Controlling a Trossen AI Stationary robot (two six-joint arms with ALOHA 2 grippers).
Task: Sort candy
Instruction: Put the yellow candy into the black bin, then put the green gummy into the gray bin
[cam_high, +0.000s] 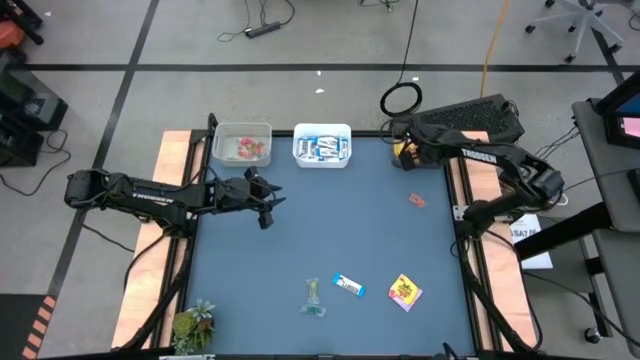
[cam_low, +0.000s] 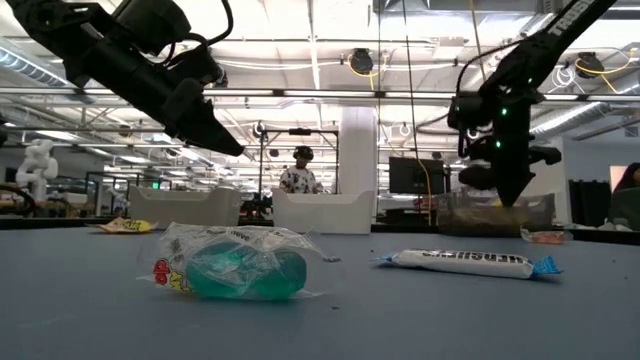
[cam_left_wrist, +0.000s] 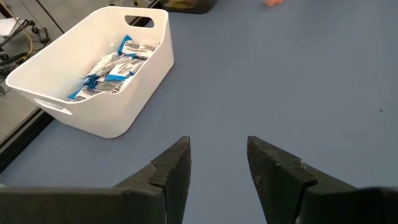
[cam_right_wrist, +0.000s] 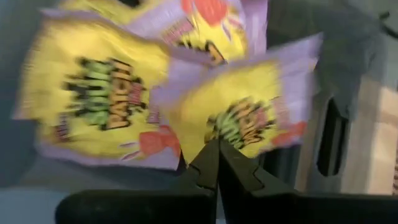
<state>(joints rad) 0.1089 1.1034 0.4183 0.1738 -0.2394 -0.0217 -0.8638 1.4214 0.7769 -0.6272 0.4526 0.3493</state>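
Observation:
My right gripper (cam_high: 404, 151) is shut and points down into a dark bin (cam_high: 432, 152) at the table's far right corner. Yellow packets with red print (cam_right_wrist: 99, 99) lie in that bin, just past the fingertips (cam_right_wrist: 217, 149). My left gripper (cam_high: 266, 208) hangs open and holds nothing, left of the table's middle, above bare table (cam_left_wrist: 217, 155). On the table near the front edge lie a clear-greenish sweet (cam_high: 314, 297) (cam_low: 235, 265), a blue-and-white bar (cam_high: 348, 286) (cam_low: 465, 263) and a yellow packet (cam_high: 405, 291). A small pink piece (cam_high: 416, 200) lies toward the right. My right gripper's shut fingertips stand at the lower edge of one yellow packet (cam_right_wrist: 239, 127) in the dark bin, coming from above at a slant. I cannot tell whether they touch or pinch that edge.
A white bin (cam_high: 322, 146) (cam_left_wrist: 134, 74) with blue-and-white bars and a clear bin (cam_high: 242, 146) with red and pink pieces stand along the far edge. A green leafy plant (cam_high: 193, 322) sits at the near left corner. The table's middle is bare blue surface.

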